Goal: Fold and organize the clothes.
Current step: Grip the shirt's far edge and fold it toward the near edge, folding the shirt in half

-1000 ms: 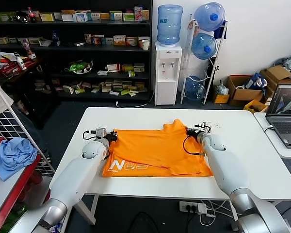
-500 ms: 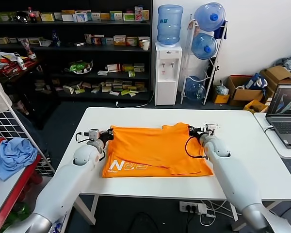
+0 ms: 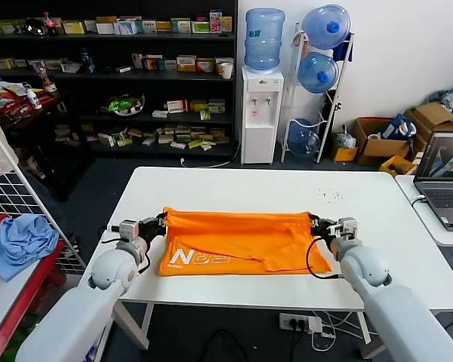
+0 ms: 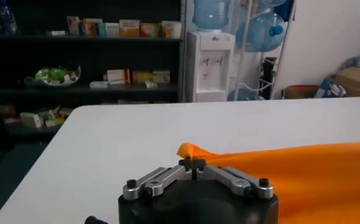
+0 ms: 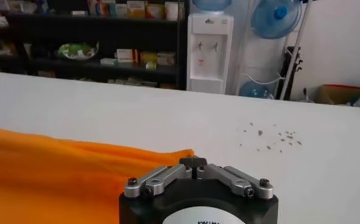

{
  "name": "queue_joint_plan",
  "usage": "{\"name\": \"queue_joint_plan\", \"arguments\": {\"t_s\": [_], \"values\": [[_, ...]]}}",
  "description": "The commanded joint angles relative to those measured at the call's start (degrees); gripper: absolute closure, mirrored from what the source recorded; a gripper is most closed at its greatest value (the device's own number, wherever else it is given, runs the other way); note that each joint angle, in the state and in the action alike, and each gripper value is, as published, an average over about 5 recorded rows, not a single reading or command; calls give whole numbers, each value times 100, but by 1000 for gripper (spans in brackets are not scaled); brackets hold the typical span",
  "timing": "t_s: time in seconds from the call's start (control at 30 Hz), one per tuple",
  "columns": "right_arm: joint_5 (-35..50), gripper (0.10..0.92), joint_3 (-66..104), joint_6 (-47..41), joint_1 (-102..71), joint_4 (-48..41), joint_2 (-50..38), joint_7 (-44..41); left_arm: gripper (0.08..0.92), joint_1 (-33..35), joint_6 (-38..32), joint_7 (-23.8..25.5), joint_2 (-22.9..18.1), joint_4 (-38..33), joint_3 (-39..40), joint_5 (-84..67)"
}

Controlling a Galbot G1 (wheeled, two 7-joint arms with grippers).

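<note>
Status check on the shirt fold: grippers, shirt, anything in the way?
Left gripper and right gripper both shut on the orange T-shirt, one at each far corner. Fabric stretched between them. Table ahead bare except small specks.

We're seeing two smooth silver-white arm shells, both tapering toward the wrists. Black cables are looping beside each wrist. The left gripper (image 4: 194,164) and right gripper (image 5: 194,163) are showing round black housings, grey metal finger links, and black screw heads at the outer pivots.
</note>
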Motion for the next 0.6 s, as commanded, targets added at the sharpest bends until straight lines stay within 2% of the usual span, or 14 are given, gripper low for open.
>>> {"name": "queue_joint_plan", "arguments": {"t_s": [0.03,0.23,0.33,0.6], "values": [[52,901,135,-279,-1158,1161,-481,407,911,1245,8,-54,210,-946,-208,0],[-67,889,118,-315,-1151,892,-329,374,888,1458,-99,26,-3,-713,-260,200],[-88,827,103,-311,-1121,832,-266,389,819,1464,-184,15,-111,-619,-312,323],[2,594,31,-353,-1129,1040,-242,458,585,1396,-149,-96,-203,-622,-476,4]]}}
